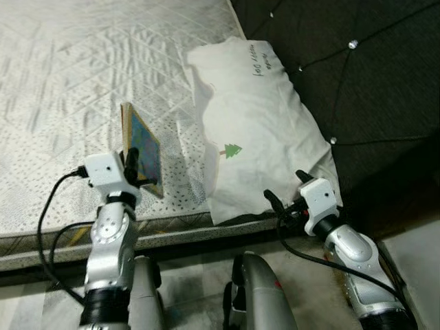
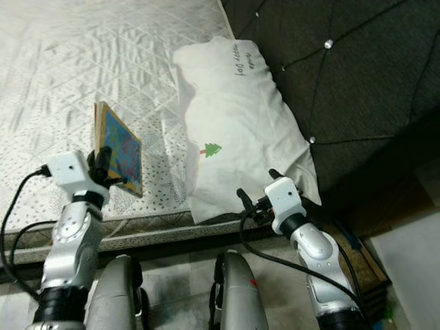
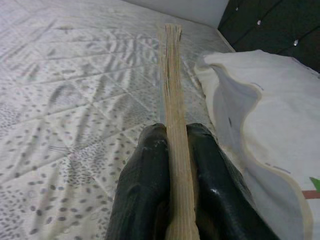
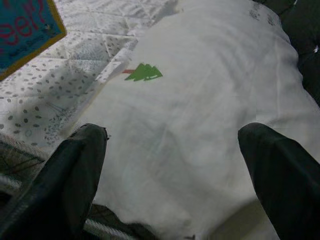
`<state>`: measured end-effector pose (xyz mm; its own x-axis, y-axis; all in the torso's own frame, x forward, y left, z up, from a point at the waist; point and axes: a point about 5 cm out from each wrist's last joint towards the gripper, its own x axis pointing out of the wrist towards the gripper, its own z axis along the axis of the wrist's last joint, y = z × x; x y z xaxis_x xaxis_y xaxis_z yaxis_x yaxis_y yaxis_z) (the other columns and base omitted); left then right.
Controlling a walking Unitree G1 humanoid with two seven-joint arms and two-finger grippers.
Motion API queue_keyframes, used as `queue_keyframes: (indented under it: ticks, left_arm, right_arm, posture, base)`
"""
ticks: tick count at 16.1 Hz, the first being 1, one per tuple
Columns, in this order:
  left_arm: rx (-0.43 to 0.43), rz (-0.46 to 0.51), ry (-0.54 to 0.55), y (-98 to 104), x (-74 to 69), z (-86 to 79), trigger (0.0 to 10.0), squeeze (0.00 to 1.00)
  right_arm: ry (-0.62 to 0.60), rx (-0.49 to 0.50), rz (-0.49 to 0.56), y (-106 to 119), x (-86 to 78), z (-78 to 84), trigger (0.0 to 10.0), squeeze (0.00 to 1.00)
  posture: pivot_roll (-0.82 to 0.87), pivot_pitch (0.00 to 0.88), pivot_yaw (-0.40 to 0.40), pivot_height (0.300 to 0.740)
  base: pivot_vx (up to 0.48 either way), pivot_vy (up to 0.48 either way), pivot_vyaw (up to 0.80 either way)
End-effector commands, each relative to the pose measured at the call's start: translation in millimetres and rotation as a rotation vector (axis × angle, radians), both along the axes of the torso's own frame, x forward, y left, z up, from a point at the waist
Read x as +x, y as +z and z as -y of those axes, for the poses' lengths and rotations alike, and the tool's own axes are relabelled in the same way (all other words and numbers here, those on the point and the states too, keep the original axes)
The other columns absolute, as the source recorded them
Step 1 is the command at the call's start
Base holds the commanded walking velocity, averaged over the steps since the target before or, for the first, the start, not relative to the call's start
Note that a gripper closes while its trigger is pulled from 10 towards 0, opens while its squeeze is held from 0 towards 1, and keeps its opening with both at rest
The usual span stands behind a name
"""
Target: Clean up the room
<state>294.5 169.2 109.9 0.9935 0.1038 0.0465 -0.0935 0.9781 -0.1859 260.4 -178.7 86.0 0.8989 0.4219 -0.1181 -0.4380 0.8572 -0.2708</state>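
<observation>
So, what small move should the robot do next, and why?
Probably carry the book away from the bed to where it belongs. The left hand is shut on its lower edge and holds it upright over the mattress. The right hand is open at the near end of the pillow, touching nothing, so it can wait.

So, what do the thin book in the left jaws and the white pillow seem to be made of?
The thin, colourful-covered book looks like thick cardboard: its tan edge shows stacked board pages, and the cover seems glossy. The white pillow looks like soft matte woven fabric, probably cotton: it wrinkles and carries a printed green tree.
</observation>
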Motion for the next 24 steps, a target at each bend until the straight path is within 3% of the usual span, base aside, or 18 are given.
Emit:
queue_keyframes:
  ticks: [1, 2, 5, 10, 12, 14, 17, 19, 21, 24]
  left_arm:
    - [-0.018, 0.016, 0.013, 0.5, 2.1, 1.8, 10.0, 0.00]
    - [-0.029, 0.012, 0.016, -0.5, 2.9, 2.0, 10.0, 0.00]
    - [-0.228, 0.010, -0.044, -9.4, 20.0, 15.2, 10.0, 0.00]
    - [-0.458, -0.046, -0.168, -15.1, 42.6, 41.6, 10.0, 0.00]
    - [-0.500, -0.081, -0.169, -23.0, 45.2, 46.7, 10.0, 0.00]
    - [-0.599, -0.157, -0.163, -41.2, 42.2, 55.6, 10.0, 0.00]
    - [-0.568, -0.201, -0.152, -52.1, 36.5, 64.3, 10.0, 0.00]
    - [-0.498, -0.154, -0.152, -46.3, 34.3, 64.4, 10.0, 0.00]
    - [-0.428, -0.078, -0.086, -37.9, 31.7, 53.2, 10.0, 0.00]
    - [-0.287, 0.073, -0.081, -13.9, 26.8, 40.5, 10.0, 0.00]
  right_arm:
    - [-0.002, -0.011, -0.006, 1.5, -2.9, 4.3, 10.0, 0.00]
    - [-0.002, -0.012, -0.006, 1.7, -3.3, 4.3, 10.0, 0.00]
    - [-0.016, -0.009, -0.011, 4.9, -7.5, 8.9, 10.0, 0.00]
    - [-0.023, -0.020, -0.018, 8.9, -15.1, 14.7, 10.0, 0.00]
    - [-0.025, -0.025, -0.021, 9.8, -16.2, 15.5, 10.0, 0.00]
    - [-0.027, -0.028, -0.026, 11.4, -17.1, 16.3, 10.0, 0.00]
    - [-0.024, -0.030, -0.025, 13.0, -16.4, 15.1, 10.0, 0.00]
    - [-0.026, -0.033, -0.027, 12.2, -15.7, 16.1, 10.0, 0.00]
    - [-0.030, -0.033, -0.029, 11.7, -15.1, 15.7, 10.0, 0.00]
    - [-0.026, -0.031, -0.030, 10.5, -13.8, 13.6, 10.0, 0.00]
  posture:
    - [-0.15, 0.230, -0.112, 0.638]
    - [-0.15, 0.230, -0.112, 0.638]
    - [-0.20, 0.254, -0.107, 0.638]
    - [-0.23, 0.265, -0.104, 0.638]
    - [-0.24, 0.267, -0.104, 0.638]
    - [-0.24, 0.267, -0.106, 0.638]
    - [-0.25, 0.268, -0.106, 0.638]
    - [-0.24, 0.266, -0.102, 0.638]
    - [-0.23, 0.264, -0.100, 0.638]
    - [-0.22, 0.257, -0.104, 0.638]
  base:
    - [0.000, 0.000, 0.00]
    - [0.000, 0.000, 0.00]
    - [0.000, 0.000, 0.00]
    - [0.000, 0.000, 0.00]
    - [0.000, 0.000, 0.00]
    - [0.000, 0.000, 0.00]
    - [0.000, 0.000, 0.00]
    - [0.000, 0.000, 0.00]
    - [0.000, 0.000, 0.00]
    - [0.000, 0.000, 0.00]
